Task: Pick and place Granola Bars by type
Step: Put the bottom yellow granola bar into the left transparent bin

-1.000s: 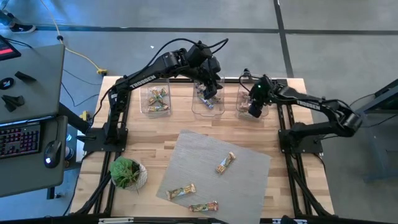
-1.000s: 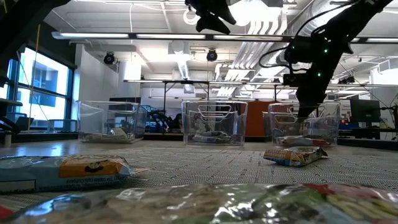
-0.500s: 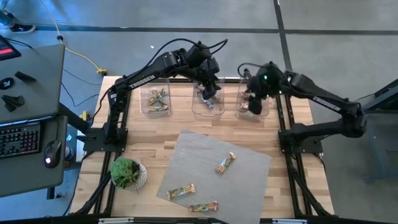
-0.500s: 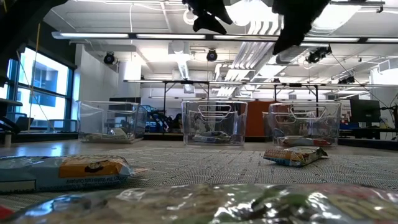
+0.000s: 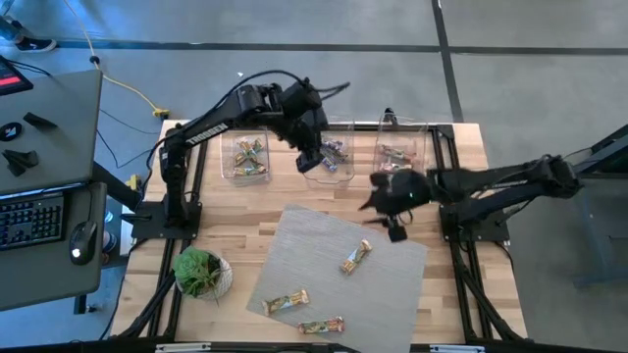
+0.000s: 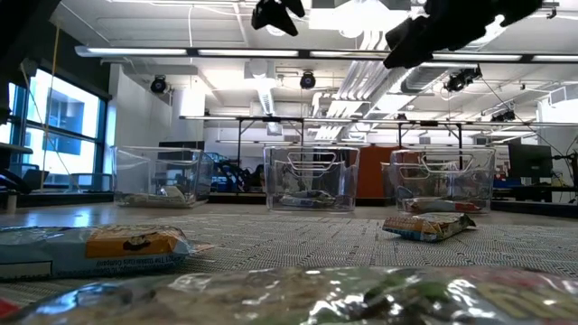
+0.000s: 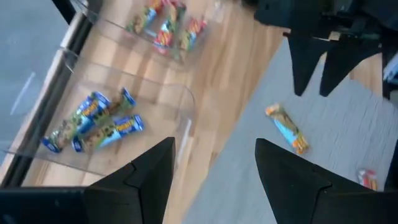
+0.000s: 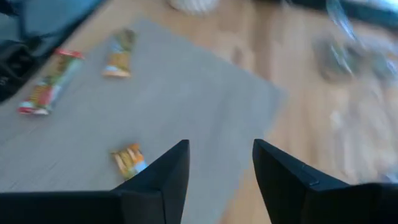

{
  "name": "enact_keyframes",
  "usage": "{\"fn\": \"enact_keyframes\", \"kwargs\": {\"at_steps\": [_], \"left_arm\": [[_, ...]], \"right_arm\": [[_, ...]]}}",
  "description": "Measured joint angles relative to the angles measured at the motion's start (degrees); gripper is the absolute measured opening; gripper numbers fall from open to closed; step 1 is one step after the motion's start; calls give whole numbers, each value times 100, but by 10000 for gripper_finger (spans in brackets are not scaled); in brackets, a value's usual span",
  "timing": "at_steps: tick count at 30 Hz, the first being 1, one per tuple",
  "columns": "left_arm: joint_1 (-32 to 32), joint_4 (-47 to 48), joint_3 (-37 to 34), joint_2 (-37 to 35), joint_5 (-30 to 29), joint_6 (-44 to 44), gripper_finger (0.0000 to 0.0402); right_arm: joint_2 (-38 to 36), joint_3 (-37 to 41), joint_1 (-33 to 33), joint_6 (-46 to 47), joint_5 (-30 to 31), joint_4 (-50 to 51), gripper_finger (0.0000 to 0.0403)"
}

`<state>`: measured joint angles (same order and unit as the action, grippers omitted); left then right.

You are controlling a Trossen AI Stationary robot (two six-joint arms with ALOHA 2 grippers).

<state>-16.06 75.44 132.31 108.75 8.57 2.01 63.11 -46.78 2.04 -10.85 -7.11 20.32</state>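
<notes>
Three granola bars lie flat on the grey mat: one (image 5: 355, 257) near its middle, one (image 5: 286, 301) and one (image 5: 322, 326) toward the near edge. More bars lie in three clear bins: left (image 5: 245, 157), middle (image 5: 332, 157), right (image 5: 397, 154). My left gripper (image 5: 312, 149) is open and empty, high by the middle bin's left side; its wrist view shows blue-green bars (image 7: 93, 121) and red-yellow bars (image 7: 165, 28) in bins. My right gripper (image 5: 394, 227) is open and empty, high over the mat's far right corner, looking at the middle bar (image 8: 127, 160).
A small potted plant (image 5: 199, 272) stands at the table's near left. The three bins line the far edge. Arm bases and dark frame rails run along both table sides. In the low view both grippers (image 6: 275, 13) (image 6: 442, 27) hang well above the bins.
My right gripper has risen out of the right bin and swung toward the near edge, still moving over the mat's far right corner. My left gripper has moved toward the near edge and a little left from above the middle bin. The bars on the mat have stayed put.
</notes>
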Motion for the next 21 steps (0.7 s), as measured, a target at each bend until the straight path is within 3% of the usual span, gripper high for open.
{"fn": "enact_keyframes", "kwargs": {"at_steps": [8,15,18,21], "left_arm": [[744,225,0,-2,-1264,432,216],[1288,796,4,-2,-1587,1145,216],[1649,1471,2,-2,-1909,1804,216],[2125,1420,-363,-22,-2291,2293,216]], "right_arm": [[344,1244,1410,164,271,-3028,165],[932,912,2098,295,1250,-2980,165],[1070,826,2207,472,1263,-2973,165],[1211,789,2277,757,1259,-2971,165]]}}
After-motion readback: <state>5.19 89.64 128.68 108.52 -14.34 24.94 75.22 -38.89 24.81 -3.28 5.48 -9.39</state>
